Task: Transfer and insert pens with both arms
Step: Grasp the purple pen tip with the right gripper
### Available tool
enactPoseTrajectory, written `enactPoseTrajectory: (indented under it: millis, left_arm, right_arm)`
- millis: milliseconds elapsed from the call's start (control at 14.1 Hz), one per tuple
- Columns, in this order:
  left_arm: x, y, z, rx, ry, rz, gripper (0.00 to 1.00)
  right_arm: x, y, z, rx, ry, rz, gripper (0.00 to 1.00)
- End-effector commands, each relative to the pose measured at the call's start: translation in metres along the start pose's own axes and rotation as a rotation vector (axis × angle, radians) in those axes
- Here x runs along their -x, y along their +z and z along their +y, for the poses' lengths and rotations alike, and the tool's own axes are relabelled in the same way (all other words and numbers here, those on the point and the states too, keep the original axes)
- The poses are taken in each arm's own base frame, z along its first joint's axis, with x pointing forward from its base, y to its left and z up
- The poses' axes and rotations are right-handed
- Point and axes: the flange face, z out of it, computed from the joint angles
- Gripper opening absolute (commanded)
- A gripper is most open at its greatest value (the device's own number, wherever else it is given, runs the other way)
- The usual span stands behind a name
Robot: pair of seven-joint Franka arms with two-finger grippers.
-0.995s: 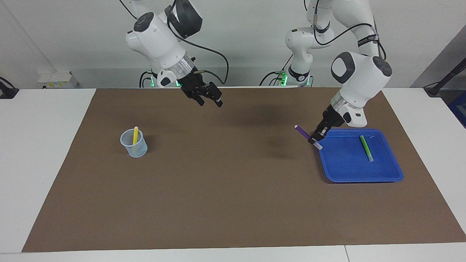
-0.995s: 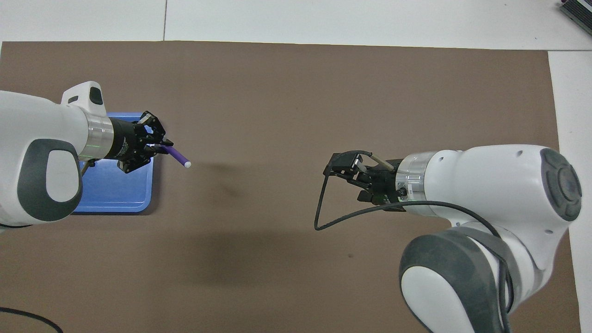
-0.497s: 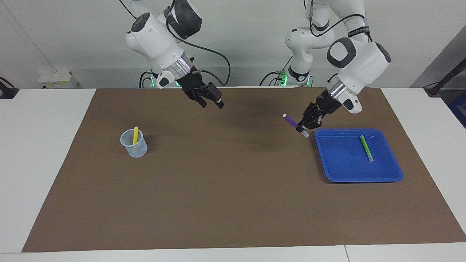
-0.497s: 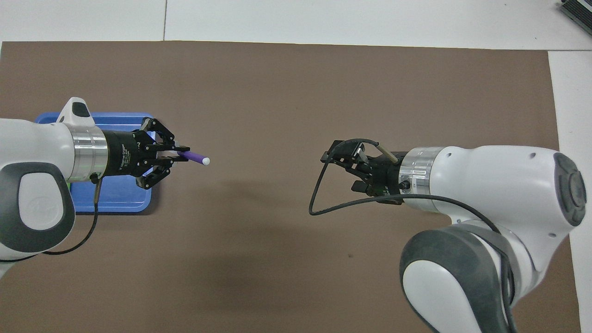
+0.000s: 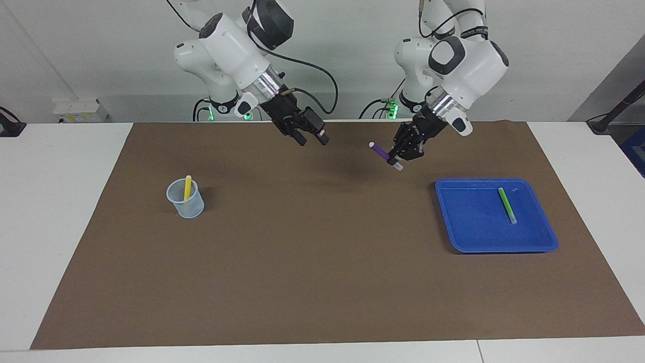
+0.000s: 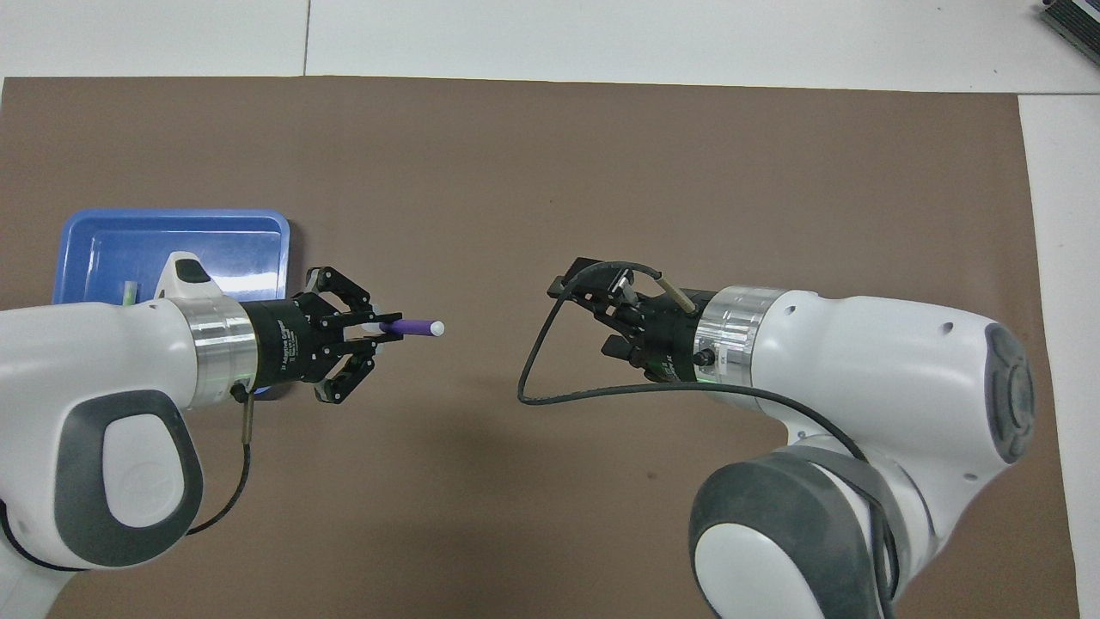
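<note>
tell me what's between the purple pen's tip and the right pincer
Nothing: only bare brown mat separates the purple pen from the open right pincer, clearest in the overhead view.

Purple pen (image 5: 384,154), tilted, mid-air at upper centre; green pen (image 5: 507,205) flat at centre right; yellow pen (image 5: 187,187) upright at centre left.

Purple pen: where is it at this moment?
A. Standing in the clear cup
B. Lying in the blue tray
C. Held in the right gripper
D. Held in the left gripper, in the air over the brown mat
D: the left gripper is shut on the purple pen above the brown mat, clear of the blue tray; the right gripper holds nothing.
</note>
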Motion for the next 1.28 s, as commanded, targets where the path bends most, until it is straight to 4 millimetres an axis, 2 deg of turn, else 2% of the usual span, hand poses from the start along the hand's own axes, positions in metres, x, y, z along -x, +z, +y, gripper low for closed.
enactPoseTrajectory:
  millis: [0, 142, 284, 497, 923, 1208]
  left_arm:
    - [0.018, 0.009, -0.018, 0.052, -0.082, -0.008, 0.0]
    - [0.024, 0.011, -0.02, 0.064, -0.123, -0.011, 0.0]
    - [0.032, 0.012, -0.021, 0.09, -0.176, -0.017, 0.0]
    - [0.035, 0.014, -0.024, 0.094, -0.213, -0.019, 0.0]
    - [0.041, 0.011, -0.028, 0.096, -0.215, -0.025, 0.0]
    - [0.044, 0.008, -0.029, 0.099, -0.217, -0.029, 0.0]
  right_arm:
    - [0.009, 0.006, -0.009, -0.05, 0.028, -0.003, 0.78]
    - [0.016, 0.013, -0.013, -0.067, 0.04, 0.008, 0.77]
    - [0.036, 0.028, -0.019, -0.079, 0.033, 0.005, 0.77]
    - [0.05, 0.047, -0.023, -0.097, 0.057, 0.013, 0.77]
    - [0.042, 0.046, -0.03, -0.127, 0.068, 0.038, 0.69]
    - [0.041, 0.064, -0.036, -0.122, 0.071, 0.03, 0.67]
